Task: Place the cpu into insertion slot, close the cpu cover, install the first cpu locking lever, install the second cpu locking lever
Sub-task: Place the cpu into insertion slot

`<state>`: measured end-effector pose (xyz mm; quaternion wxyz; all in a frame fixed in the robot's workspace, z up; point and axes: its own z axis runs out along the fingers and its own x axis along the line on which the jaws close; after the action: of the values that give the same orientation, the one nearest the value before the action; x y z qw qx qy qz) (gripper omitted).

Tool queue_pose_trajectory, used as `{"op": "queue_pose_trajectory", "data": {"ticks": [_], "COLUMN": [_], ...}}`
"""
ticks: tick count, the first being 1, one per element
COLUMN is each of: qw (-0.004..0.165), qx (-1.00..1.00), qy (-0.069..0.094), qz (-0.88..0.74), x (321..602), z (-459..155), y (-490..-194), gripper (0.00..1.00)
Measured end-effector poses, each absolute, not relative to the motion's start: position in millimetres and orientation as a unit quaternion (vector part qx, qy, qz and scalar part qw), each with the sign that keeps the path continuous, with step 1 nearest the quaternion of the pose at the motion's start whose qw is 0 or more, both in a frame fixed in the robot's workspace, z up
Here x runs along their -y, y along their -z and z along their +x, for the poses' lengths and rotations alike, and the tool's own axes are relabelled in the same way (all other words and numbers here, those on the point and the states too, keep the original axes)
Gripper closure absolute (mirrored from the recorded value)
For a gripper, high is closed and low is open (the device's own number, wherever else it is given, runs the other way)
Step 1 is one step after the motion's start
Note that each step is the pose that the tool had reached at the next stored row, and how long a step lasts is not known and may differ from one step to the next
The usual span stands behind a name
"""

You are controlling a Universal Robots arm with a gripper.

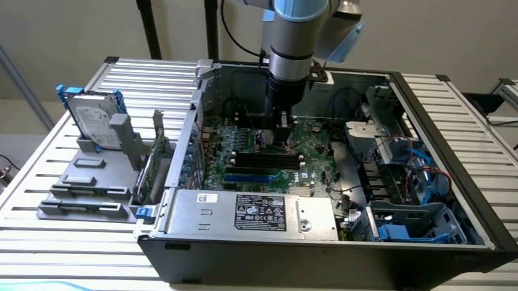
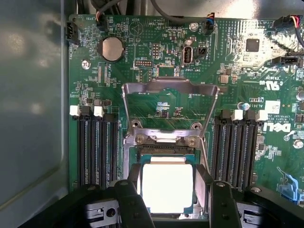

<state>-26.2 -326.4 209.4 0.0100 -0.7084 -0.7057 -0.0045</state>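
Observation:
My gripper (image 1: 282,140) reaches down into the open computer case, over the green motherboard (image 1: 312,136). In the wrist view the cpu (image 2: 167,187), a pale square chip with a thin green border, sits between my two black fingers (image 2: 132,194), which close against its opposite edges. It lies at or just above the insertion slot (image 2: 165,148), a dark socket with a silvery rim; I cannot tell whether it is fully seated. The cpu cover (image 2: 171,88), a silvery frame with a central window, stands swung open beyond the socket.
Long black memory slots (image 2: 92,147) flank the socket on both sides. A round coin battery (image 2: 112,48) sits further along the board. A grey labelled power-supply box (image 1: 251,212) fills the case's near side, with blue cables (image 1: 421,163) at the exterior view's right. A hard drive (image 1: 93,121) stands outside.

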Motion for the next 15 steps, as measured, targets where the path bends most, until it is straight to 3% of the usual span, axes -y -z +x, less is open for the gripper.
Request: {"op": "queue_pose_trajectory", "data": {"ticks": [15], "qw": [0.010], "qx": [0.699], "qy": [0.005], "qz": [-0.715], "x": [326.2], "z": [-26.2], "y": [-204.9], "gripper": [0.46]}}
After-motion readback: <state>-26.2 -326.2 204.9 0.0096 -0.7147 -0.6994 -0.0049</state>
